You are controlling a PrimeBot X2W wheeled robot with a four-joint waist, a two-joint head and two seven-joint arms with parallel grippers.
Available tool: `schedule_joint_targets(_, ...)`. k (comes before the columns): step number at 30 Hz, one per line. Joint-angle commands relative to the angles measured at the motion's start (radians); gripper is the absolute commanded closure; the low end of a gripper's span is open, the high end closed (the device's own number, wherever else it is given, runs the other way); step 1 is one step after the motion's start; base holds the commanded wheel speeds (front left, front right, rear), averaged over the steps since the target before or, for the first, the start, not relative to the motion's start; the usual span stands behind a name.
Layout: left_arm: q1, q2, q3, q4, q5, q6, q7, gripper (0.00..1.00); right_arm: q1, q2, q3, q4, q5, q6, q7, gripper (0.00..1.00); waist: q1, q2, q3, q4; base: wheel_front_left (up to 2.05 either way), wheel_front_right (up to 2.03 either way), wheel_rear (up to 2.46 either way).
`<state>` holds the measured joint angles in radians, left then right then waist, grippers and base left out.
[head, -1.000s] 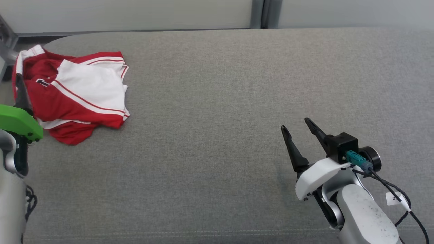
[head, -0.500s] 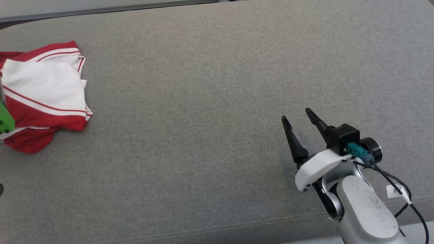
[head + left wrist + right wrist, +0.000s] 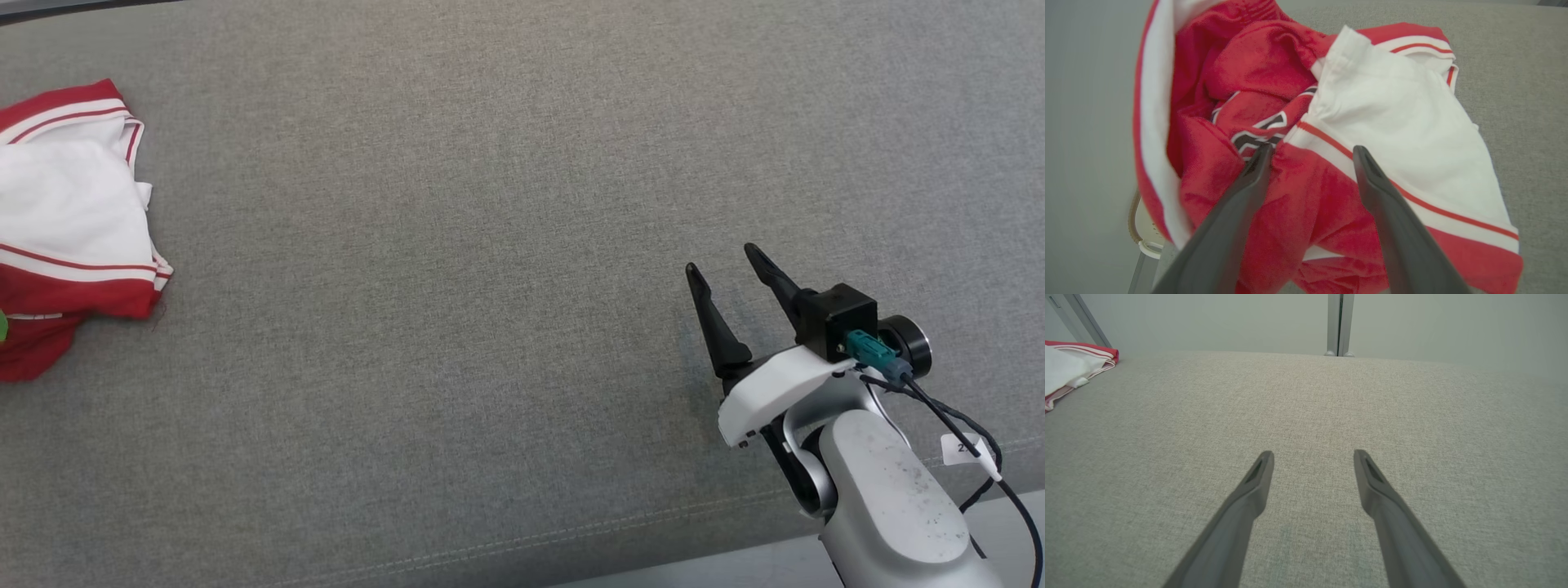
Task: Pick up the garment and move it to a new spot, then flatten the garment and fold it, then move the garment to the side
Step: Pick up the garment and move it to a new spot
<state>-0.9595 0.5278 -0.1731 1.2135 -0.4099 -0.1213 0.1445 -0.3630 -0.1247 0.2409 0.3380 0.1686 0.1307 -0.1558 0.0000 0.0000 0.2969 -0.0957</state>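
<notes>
The garment (image 3: 65,220) is a crumpled red and white piece lying at the far left of the grey padded surface, cut off by the head view's left edge. In the left wrist view the garment (image 3: 1339,134) lies bunched right under my left gripper (image 3: 1310,153), whose fingers stand open just above its red folds, nothing between them. My right gripper (image 3: 722,261) hovers open over bare grey fabric at the lower right, far from the garment. From the right wrist, that gripper (image 3: 1312,455) points along the surface with a corner of the garment (image 3: 1069,369) at the far left.
The grey fabric surface (image 3: 457,269) spreads wide between the garment and my right arm, with a stitched front edge (image 3: 571,531) near the bottom. A pale wall with a metal post (image 3: 1339,324) stands behind the surface. Beside the garment the surface's left edge drops away (image 3: 1090,143).
The head camera has swung right and down, sliding the garment towards the left edge and my left arm's green cover almost out of frame. My right gripper stays open in about the same place.
</notes>
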Motion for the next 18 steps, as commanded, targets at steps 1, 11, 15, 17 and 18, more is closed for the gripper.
schedule_joint_targets(1,-0.012,0.002,-0.006,0.012,0.004,0.007,0.008,0.0,-0.01,-0.004,-0.001,-0.006,0.001,0.0,0.002,0.0,0.0,0.0,0.001,0.0,0.0,0.0,0.0)
schedule_joint_targets(11,0.007,-0.011,-0.027,0.044,0.003,0.018,0.0,1.0,-0.016,-0.008,0.009,-0.015,0.001,0.0,0.015,0.0,0.0,0.0,0.013,-0.001,0.0,0.0,0.0)
schedule_joint_targets(15,-0.001,-0.008,-0.037,0.044,0.012,0.025,-0.036,1.0,-0.02,-0.01,0.004,-0.012,-0.002,0.0,0.018,0.0,0.0,0.0,0.012,0.001,0.0,0.0,0.0)
schedule_joint_targets(17,-0.01,-0.011,-0.042,0.041,0.013,0.026,-0.058,1.0,-0.019,-0.009,0.002,-0.007,-0.004,0.0,0.017,0.0,0.0,0.0,0.005,0.005,0.0,0.0,0.0)
schedule_joint_targets(18,-0.014,-0.01,-0.045,0.04,0.015,0.024,-0.068,1.0,-0.017,-0.006,0.002,-0.004,-0.004,0.0,0.016,0.0,0.0,0.0,0.0,0.007,0.0,0.0,0.0)
